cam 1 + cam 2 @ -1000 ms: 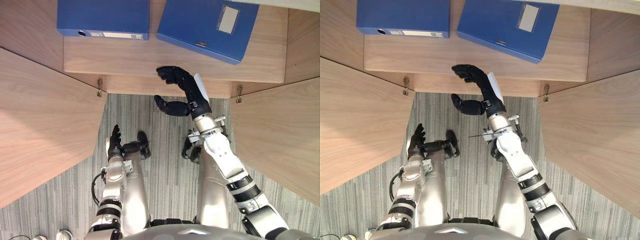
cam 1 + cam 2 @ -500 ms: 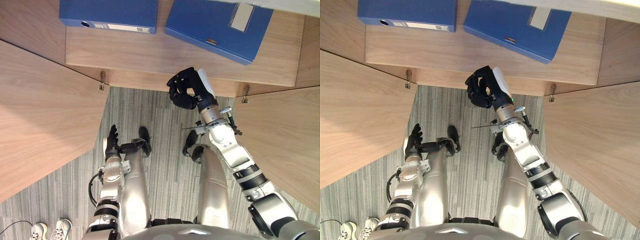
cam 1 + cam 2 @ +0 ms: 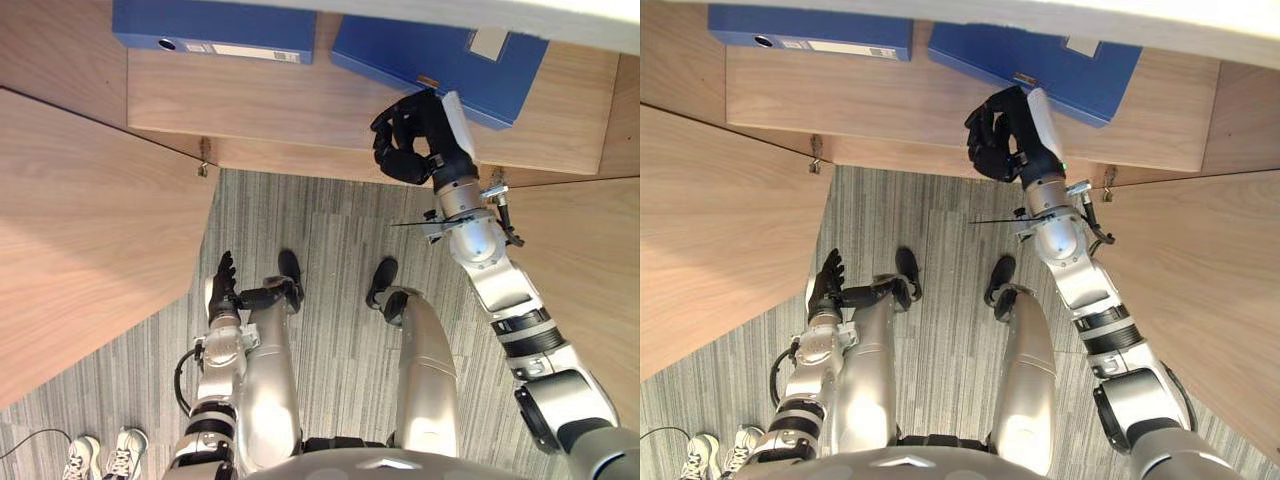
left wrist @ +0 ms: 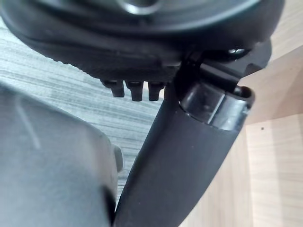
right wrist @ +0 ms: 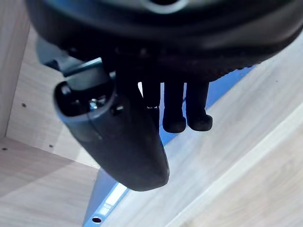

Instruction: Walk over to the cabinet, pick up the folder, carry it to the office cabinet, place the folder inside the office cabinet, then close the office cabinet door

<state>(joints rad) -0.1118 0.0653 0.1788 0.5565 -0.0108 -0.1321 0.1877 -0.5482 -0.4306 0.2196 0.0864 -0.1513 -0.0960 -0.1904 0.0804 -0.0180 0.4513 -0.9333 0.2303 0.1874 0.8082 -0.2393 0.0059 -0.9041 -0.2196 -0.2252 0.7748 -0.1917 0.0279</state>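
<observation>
**Angled blue folder** (image 3: 400,50): flat on the cabinet shelf (image 3: 280,105), to the right of a second blue folder (image 3: 215,25) that lies square along the back. Long axis across the shelf, slanted, right end nearer the shelf front.

**Right hand** (image 3: 412,135): raised at the shelf front, right at the angled folder's near long edge. Fingers (image 5: 174,111) clenched downward beside the thumb, nothing between them. Folder directly beyond the fingertips; contact cannot be told.

**Left hand** (image 3: 222,287): low beside the leg, fingers straight and relaxed, well apart from the shelf.

**Left door** (image 3: 80,230) and **right door** (image 3: 590,270): both swung open.

**Judgement:** right hand far the nearer. A grasp would likely call for unclenching, then closing across the near long edge, not an end.
</observation>
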